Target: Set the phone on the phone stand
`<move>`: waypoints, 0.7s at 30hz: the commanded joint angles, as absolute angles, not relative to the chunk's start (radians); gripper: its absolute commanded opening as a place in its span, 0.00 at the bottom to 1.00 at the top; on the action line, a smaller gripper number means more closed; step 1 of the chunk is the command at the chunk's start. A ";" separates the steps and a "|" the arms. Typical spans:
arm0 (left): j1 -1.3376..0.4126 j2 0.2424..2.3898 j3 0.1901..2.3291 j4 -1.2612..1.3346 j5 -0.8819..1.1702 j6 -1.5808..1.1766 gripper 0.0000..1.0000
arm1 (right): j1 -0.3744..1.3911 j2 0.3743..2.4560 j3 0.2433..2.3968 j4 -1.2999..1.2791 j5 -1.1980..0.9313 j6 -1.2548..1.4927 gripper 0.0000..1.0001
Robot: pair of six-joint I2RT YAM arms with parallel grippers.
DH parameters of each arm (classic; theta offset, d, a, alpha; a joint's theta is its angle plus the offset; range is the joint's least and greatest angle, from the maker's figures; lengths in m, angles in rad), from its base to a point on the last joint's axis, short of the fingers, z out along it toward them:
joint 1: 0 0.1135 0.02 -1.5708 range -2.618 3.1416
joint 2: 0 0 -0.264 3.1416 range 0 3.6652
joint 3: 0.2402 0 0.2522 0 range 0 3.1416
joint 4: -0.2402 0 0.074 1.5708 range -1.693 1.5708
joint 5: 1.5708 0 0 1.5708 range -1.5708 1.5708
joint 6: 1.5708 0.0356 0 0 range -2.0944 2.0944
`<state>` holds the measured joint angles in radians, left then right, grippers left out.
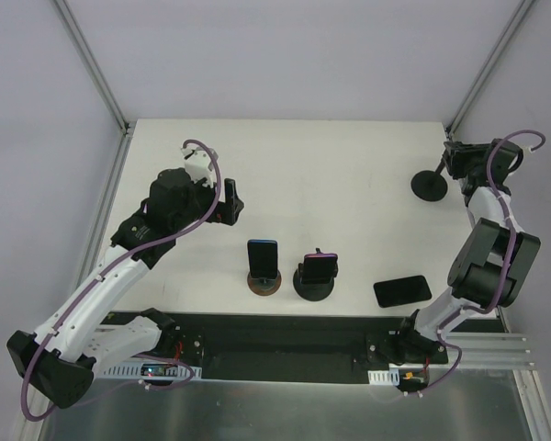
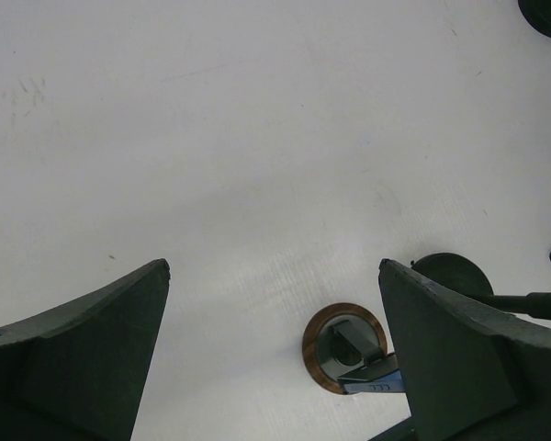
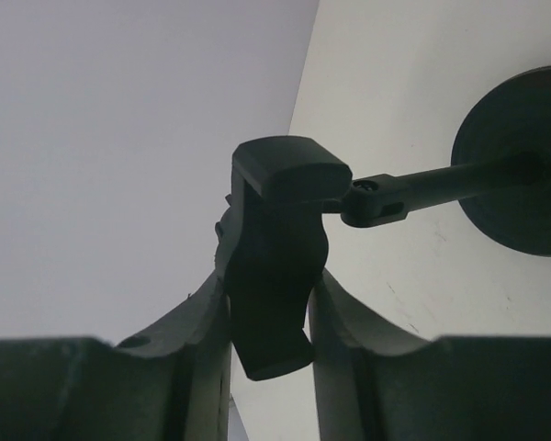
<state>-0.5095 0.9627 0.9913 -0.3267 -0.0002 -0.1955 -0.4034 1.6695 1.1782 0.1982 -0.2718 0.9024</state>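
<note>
Right claw (image 1: 452, 158) sits at the far right corner of the table (image 1: 331, 165) in the top view, closed on the head of the empty stand (image 1: 430, 186), whose round foot rests on the surface just to the claw's left. The phone (image 1: 402, 290) lies flat close to the near edge on the right side, well apart from that claw and back toward the arm's own base. Its long axis runs roughly along the near edge, tilted a little. The left claw (image 1: 228, 202) hangs over the left half, spread, farther from the phone, with two loaded stands (image 1: 264, 268) in between. So the right arm is the nearer one, I judge, though it would have to let go of the stand first

Left wrist view: the left claw (image 2: 274, 266) gapes wide with nothing between its fingers (image 2: 101, 349). Below it are the feet of the loaded stands (image 2: 342, 347), and the flat phone cannot be made out

Right wrist view: the right claw (image 3: 271, 285) pinches the head of the stand (image 3: 523, 175), with the stem and round foot reaching away to the right; no phone shows
</note>
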 commanded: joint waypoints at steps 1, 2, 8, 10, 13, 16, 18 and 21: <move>-0.511 0.946 0.977 -0.279 0.006 -0.190 0.94 | -0.345 1.626 1.181 0.287 -0.275 1.024 0.12; -0.511 0.943 0.974 -0.273 0.006 -0.193 0.94 | -0.313 1.600 1.167 0.288 -0.269 1.034 0.03; -0.496 0.928 0.963 -0.262 0.006 -0.198 0.95 | -0.068 1.493 1.155 0.247 -0.085 1.026 0.01; -0.495 0.923 0.959 -0.261 -0.018 -0.196 0.95 | -0.002 1.482 1.158 0.238 -0.007 1.025 0.01; -0.495 0.910 0.950 -0.258 -0.031 -0.192 0.95 | 0.191 1.465 1.144 0.212 0.154 1.028 0.01; -0.494 0.893 0.943 -0.253 -0.046 -0.190 0.95 | 0.306 1.462 1.140 0.184 0.291 1.025 0.01; -0.495 0.877 0.940 -0.252 -0.052 -0.189 0.95 | 0.350 1.462 1.126 0.179 0.339 1.054 0.01; -0.494 0.865 0.934 -0.245 -0.055 -0.190 0.95 | 0.422 1.466 1.114 0.172 0.408 1.097 0.01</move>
<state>-0.5083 0.8963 0.9421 -0.2905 -0.0292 -0.1959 0.3817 1.5249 1.1164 0.1421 0.2001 1.0401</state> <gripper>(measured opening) 0.947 0.359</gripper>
